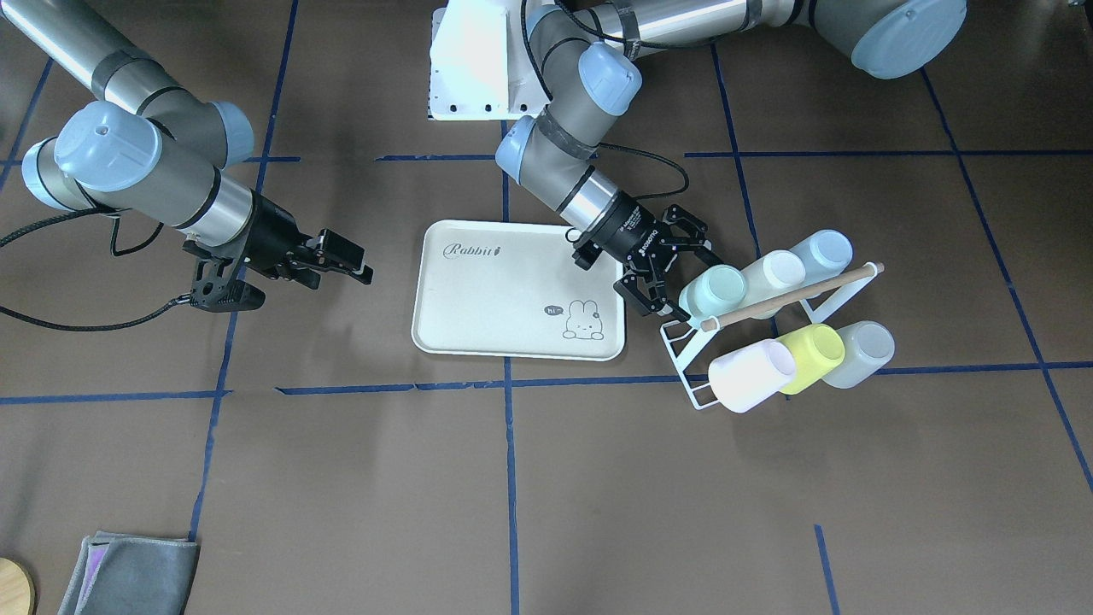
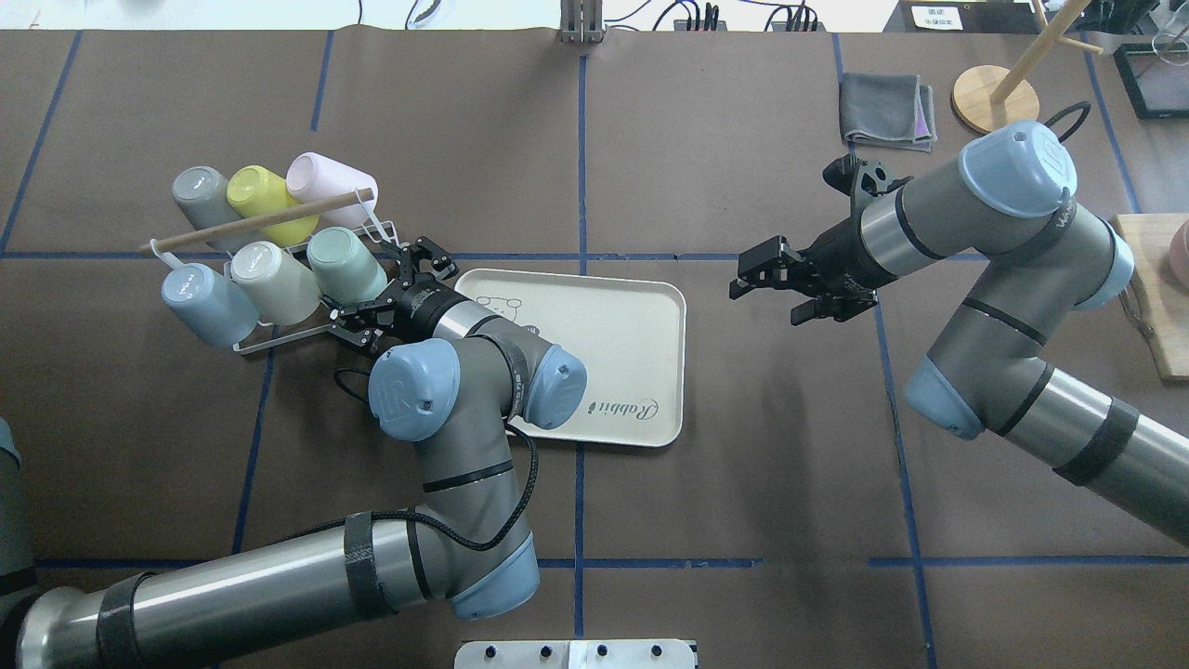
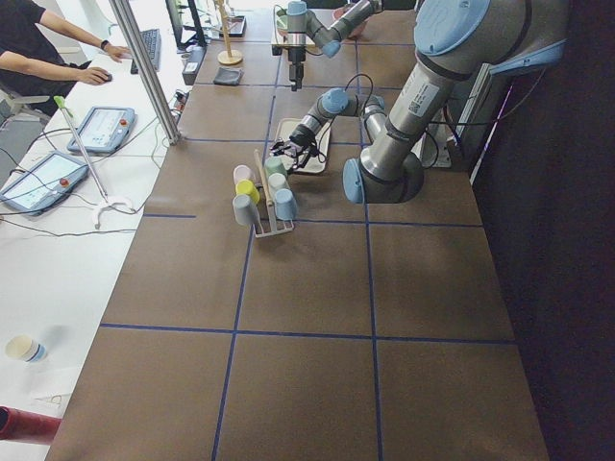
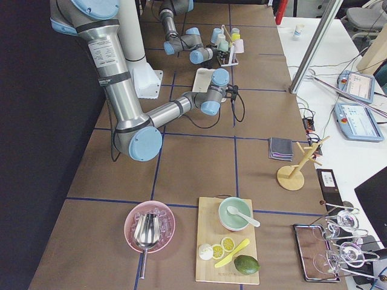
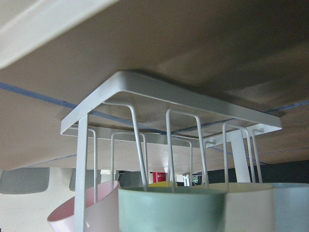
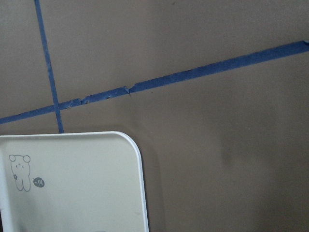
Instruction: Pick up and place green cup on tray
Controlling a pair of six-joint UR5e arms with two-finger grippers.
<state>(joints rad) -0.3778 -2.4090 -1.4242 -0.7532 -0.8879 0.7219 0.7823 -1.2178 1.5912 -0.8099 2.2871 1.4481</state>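
The green cup (image 1: 716,290) lies tilted on a white wire rack (image 1: 690,376), at the rack's end nearest the tray. It also shows in the overhead view (image 2: 346,263) and at the bottom of the left wrist view (image 5: 171,210). My left gripper (image 1: 683,282) is open, its jaws spread at either side of the cup's near end without clamping it. The cream tray (image 1: 487,299) with the bunny print lies flat just beside that gripper. My right gripper (image 2: 776,283) is open and empty, hovering above the table off the tray's other side.
The rack also holds a cream cup (image 1: 773,273), a light blue cup (image 1: 824,252), a yellow-green cup (image 1: 811,352), a pink-white cup (image 1: 751,376) and a grey cup (image 1: 864,350), under a wooden dowel (image 1: 794,295). A grey cloth (image 2: 887,111) and wooden stand (image 2: 994,98) lie farther off.
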